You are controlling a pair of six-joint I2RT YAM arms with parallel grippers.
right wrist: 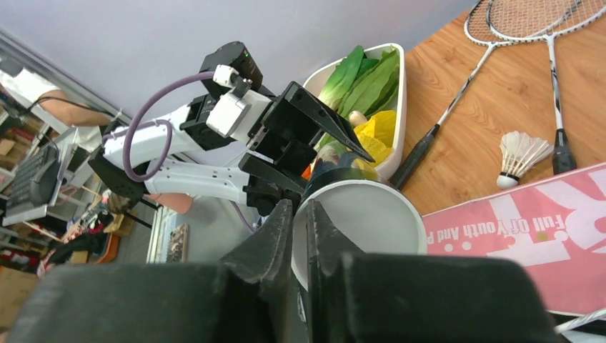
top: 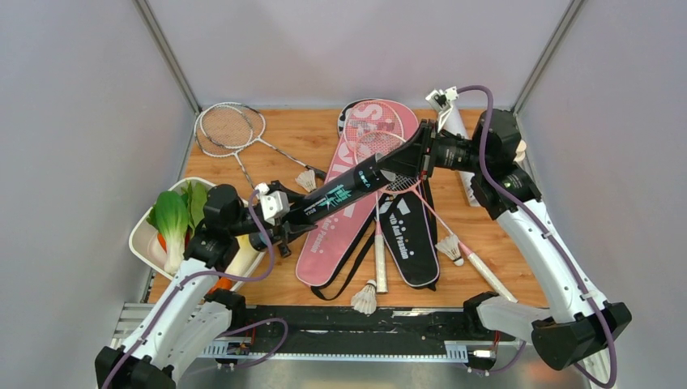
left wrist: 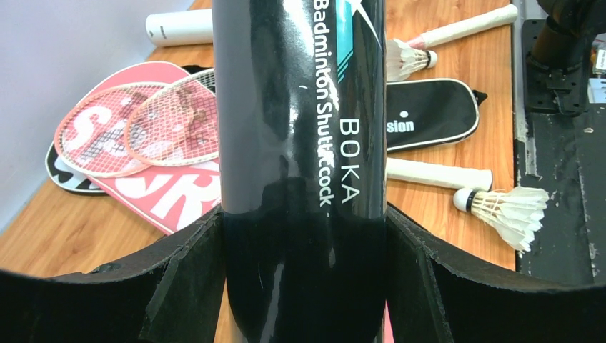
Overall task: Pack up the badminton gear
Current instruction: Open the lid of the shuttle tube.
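Observation:
A black shuttlecock tube (top: 348,190) hangs slanted over the pink racket bag (top: 324,251) and the black bag (top: 409,235). My left gripper (top: 283,219) is shut on its lower end; the tube (left wrist: 300,143) fills the gap between the pads (left wrist: 304,221). My right gripper (top: 421,154) is at the upper, lidded end. In the right wrist view its fingers (right wrist: 300,211) pinch the edge of the tube's white lid. Pink rackets (top: 369,130) lie on the pink bag. Shuttlecocks (top: 306,180) (top: 450,247) (top: 364,298) lie on the table.
Two silver rackets (top: 227,130) lie at the back left. A white tube (top: 455,123) lies at the back right, partly behind my right arm. A white tray (top: 142,235) of vegetables sits at the left edge beside my left arm. Grey walls close in three sides.

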